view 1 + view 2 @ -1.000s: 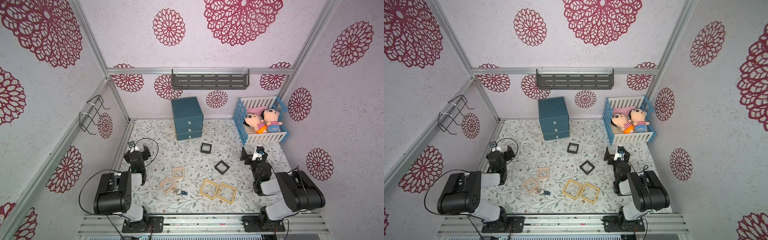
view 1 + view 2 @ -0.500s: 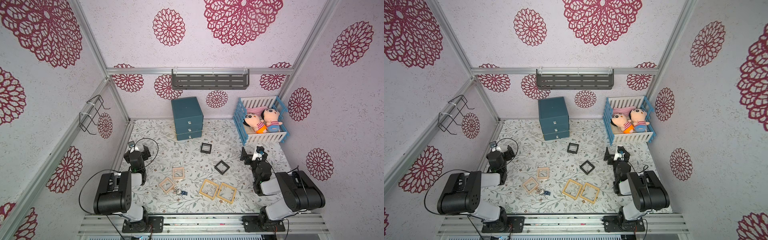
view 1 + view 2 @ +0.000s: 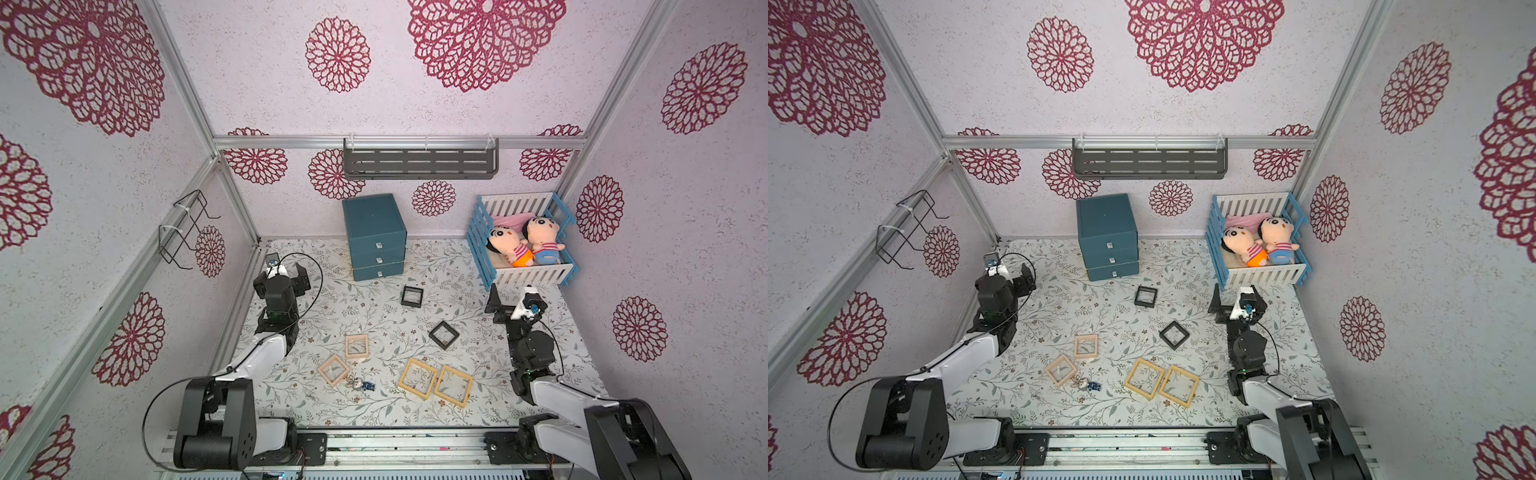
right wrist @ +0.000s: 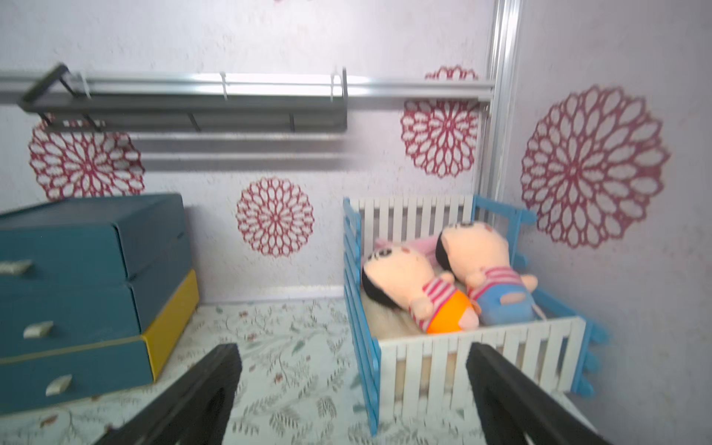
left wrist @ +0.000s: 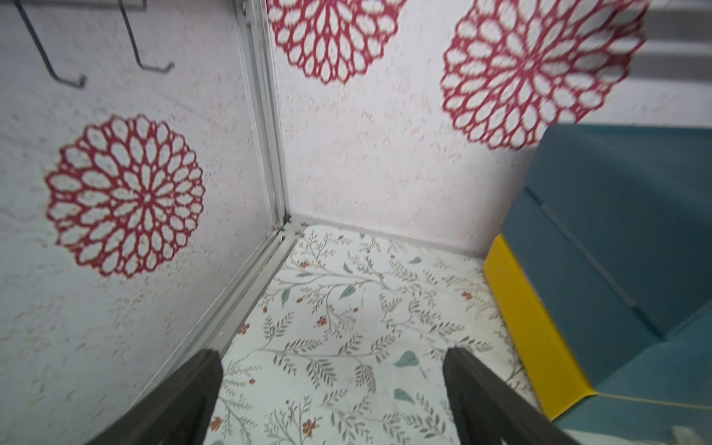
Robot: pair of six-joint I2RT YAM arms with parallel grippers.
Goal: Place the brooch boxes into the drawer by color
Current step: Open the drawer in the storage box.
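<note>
The drawer (image 3: 374, 237) (image 3: 1106, 237), a dark teal chest of three, stands shut at the back wall; its side shows in the left wrist view (image 5: 616, 231) and its front in the right wrist view (image 4: 77, 269). Six brooch boxes lie flat on the floral mat: two black (image 3: 412, 296) (image 3: 444, 333), two pale pink (image 3: 356, 346) (image 3: 333, 370), two yellow-tan (image 3: 417, 378) (image 3: 453, 385). My left gripper (image 3: 279, 279) (image 5: 333, 358) hangs open by the left wall, holding nothing. My right gripper (image 3: 515, 303) (image 4: 352, 352) hangs open in front of the crib, holding nothing.
A blue-and-white crib (image 3: 523, 278) (image 4: 481, 358) with two dolls stands at the back right. A tiny grey-and-blue trinket (image 3: 359, 385) lies beside the nearer pink box. A grey shelf (image 3: 419, 162) hangs on the back wall and a wire rack (image 3: 183, 232) on the left wall.
</note>
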